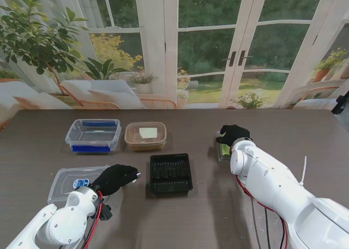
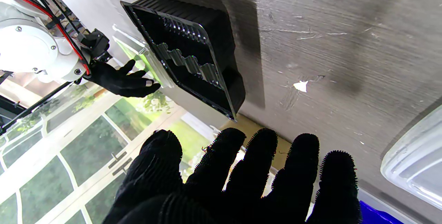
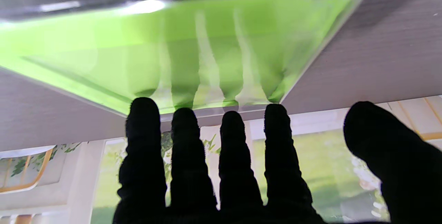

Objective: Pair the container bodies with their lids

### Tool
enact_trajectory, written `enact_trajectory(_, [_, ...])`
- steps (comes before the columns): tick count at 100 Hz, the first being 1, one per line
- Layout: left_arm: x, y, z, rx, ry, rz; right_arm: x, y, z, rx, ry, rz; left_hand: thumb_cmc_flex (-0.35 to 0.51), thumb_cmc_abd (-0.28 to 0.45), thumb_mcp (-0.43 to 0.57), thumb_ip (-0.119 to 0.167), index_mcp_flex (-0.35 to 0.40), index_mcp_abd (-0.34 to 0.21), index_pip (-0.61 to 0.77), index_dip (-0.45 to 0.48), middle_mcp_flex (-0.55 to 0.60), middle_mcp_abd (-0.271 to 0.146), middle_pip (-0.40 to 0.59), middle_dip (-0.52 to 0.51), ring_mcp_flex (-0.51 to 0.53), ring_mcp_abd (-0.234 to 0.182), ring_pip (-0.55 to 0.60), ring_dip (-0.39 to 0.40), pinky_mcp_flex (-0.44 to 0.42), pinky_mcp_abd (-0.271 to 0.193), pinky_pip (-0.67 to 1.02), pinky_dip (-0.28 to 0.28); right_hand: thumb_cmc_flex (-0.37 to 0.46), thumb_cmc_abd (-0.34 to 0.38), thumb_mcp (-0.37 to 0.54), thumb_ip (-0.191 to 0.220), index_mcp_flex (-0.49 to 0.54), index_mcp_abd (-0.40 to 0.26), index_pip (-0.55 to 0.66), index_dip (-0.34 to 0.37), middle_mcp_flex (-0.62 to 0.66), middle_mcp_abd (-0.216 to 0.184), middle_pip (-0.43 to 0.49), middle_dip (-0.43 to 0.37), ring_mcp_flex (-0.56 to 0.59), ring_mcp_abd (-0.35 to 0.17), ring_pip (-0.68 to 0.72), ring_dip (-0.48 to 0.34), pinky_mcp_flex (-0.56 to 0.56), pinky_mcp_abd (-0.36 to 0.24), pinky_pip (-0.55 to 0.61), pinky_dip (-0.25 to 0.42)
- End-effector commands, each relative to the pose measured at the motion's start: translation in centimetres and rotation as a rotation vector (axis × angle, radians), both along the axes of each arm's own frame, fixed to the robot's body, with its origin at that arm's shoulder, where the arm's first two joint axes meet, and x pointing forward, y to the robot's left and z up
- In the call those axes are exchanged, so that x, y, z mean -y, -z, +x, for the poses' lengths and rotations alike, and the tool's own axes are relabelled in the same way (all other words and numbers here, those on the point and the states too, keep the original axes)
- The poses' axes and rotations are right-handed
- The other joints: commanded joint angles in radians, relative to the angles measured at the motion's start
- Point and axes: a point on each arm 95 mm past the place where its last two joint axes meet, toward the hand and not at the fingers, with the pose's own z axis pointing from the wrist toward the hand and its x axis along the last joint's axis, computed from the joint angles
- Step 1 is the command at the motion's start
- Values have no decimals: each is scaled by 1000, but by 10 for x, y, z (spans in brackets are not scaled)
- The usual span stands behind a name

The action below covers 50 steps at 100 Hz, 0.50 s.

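A clear container with green in it stands on the table right of centre. My right hand (image 1: 232, 134) (image 3: 221, 175) is stretched over it with straight fingers whose tips reach the container's far edge; the thumb stands apart and nothing is gripped. My left hand (image 1: 115, 178) (image 2: 241, 182) hovers open with spread fingers between a clear lid with a blue label (image 1: 73, 183) (image 2: 414, 158) and a black ribbed tray (image 1: 170, 174) (image 2: 193, 54). Farther from me stand a clear container with blue trim (image 1: 93, 134) and a brown container (image 1: 145, 136).
The dark wood table (image 1: 283, 129) runs to a far edge below a window backdrop. A white cable tie (image 1: 303, 170) sticks up from my right arm. In the left wrist view my right hand (image 2: 121, 78) shows beyond the black tray.
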Motion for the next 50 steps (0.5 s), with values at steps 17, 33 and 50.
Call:
enact_trajectory(17, [2, -1, 0, -24, 7, 10, 5, 10, -6, -31, 34, -13, 6, 52, -13, 15, 13, 5, -3, 7, 22, 6, 3, -2, 5, -4, 15, 7, 7, -13, -29, 14, -36, 25, -63, 26, -17, -37, 16, 0, -4, -21, 67, 40, 40, -34, 122, 58, -257, 6, -42, -13])
enact_trajectory(33, [3, -1, 2, -30, 10, 15, 9, 8, -4, -52, 36, -27, 5, 53, -14, 15, 13, 4, -3, 7, 23, 5, 3, -1, 4, -2, 14, 6, 7, -13, -29, 14, -39, 31, -70, 27, -18, -40, 18, 0, -6, -22, 73, 40, 38, -33, 127, 60, -255, 4, -41, -11])
enact_trajectory(50, [3, 0, 2, -33, 15, 17, 17, 22, -10, -95, 56, -19, 5, 53, -14, 15, 12, 5, -4, 7, 23, 6, 3, -1, 4, -2, 14, 6, 7, -13, -29, 14, -38, 33, -71, 28, -16, -40, 18, -1, -4, -20, 73, 39, 37, -32, 128, 60, -254, 4, -40, -9])
